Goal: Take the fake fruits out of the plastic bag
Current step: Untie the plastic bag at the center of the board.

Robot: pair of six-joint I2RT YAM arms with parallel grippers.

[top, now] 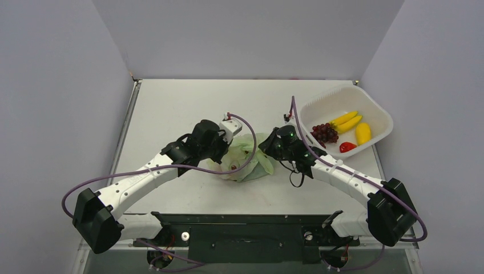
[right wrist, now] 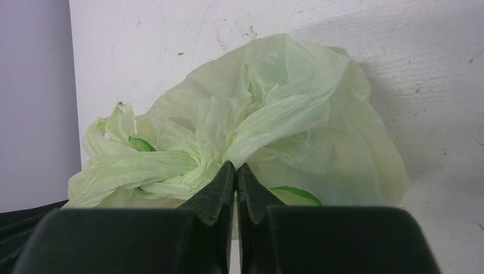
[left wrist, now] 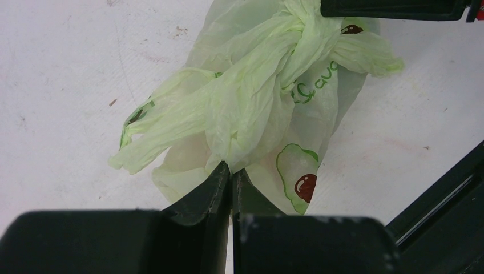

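Note:
The pale green plastic bag lies crumpled mid-table between both arms, its handles tied in a knot. My left gripper is shut on a fold of the bag's left side. My right gripper is shut on bag film just beside the knot. The bag bulges in the right wrist view, and no fruit shows through it. A small red fake fruit lies in the basket.
A white basket stands at the back right, close to my right arm, holding yellow bananas, a dark grape bunch and a yellow fruit. Grey walls close in the table on three sides.

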